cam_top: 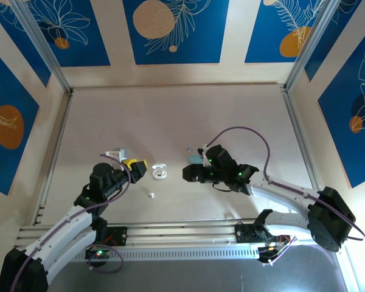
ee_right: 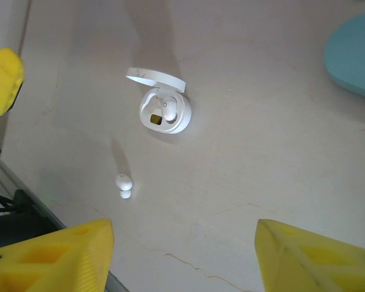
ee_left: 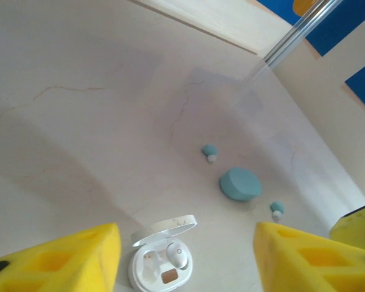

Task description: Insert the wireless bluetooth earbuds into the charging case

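Observation:
A white charging case (ee_left: 161, 263) lies on the table with its lid up, one white earbud (ee_left: 177, 255) seated in it and the other socket bare. A second white earbud (ee_right: 123, 182) lies loose on the table in front of the case (ee_right: 164, 109). A closed pale blue case (ee_left: 240, 184) sits farther right, with two pale blue earbuds (ee_left: 209, 151) (ee_left: 277, 208) loose beside it. My left gripper (ee_left: 185, 267) hovers open just left of the white case (cam_top: 160, 173). My right gripper (ee_right: 185, 261) hovers open on its right. Neither holds anything.
Metal rails (cam_top: 55, 140) run along the table's left and right sides, and another rail (cam_top: 188, 234) carries the arm bases at the near edge. A small white and grey camera mount sits on the left wrist.

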You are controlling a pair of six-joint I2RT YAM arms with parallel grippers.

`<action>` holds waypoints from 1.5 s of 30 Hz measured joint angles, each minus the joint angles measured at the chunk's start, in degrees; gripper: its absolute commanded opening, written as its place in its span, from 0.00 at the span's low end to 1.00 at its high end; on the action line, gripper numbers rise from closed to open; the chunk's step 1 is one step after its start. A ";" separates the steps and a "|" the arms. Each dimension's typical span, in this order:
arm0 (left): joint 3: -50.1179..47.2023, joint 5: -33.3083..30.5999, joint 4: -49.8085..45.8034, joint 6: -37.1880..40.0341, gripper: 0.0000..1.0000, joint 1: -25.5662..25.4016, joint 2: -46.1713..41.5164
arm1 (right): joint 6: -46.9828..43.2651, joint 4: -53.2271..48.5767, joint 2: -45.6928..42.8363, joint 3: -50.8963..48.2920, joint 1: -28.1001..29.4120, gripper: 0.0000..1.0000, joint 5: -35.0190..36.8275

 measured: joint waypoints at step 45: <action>3.65 5.33 -30.12 -15.13 0.94 -8.94 -6.45 | -0.42 -3.28 -3.58 -2.64 -0.04 0.99 -1.36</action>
